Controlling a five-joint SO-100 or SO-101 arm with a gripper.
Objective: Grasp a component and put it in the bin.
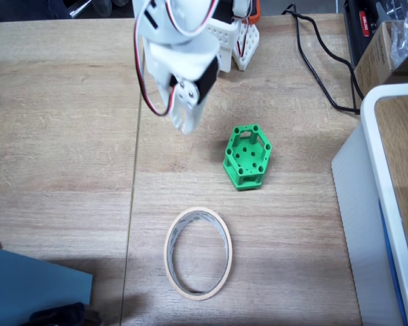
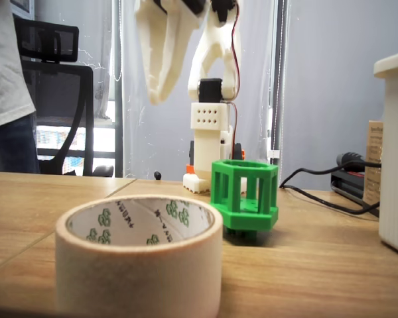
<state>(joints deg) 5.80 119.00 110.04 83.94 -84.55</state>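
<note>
The green hexagonal component [image 1: 247,157] stands on the wooden table, right of centre; the low fixed view shows its open sides [image 2: 244,195]. The bin, a beige tape-like ring [image 1: 168,248], lies flat nearer the front edge, and the low view shows it close up [image 2: 139,265]. My white gripper [image 1: 187,124] hangs in the air up and to the left of the component, well above the table [image 2: 157,98]. Its fingers are together and hold nothing.
A large white container with a blue edge [image 1: 381,204] stands at the right [image 2: 395,152]. A black cable [image 1: 319,68] runs behind the component. The arm's base [image 2: 209,146] is at the back, a blue object [image 1: 27,285] at the front left, and a person [image 2: 6,86] beside the table.
</note>
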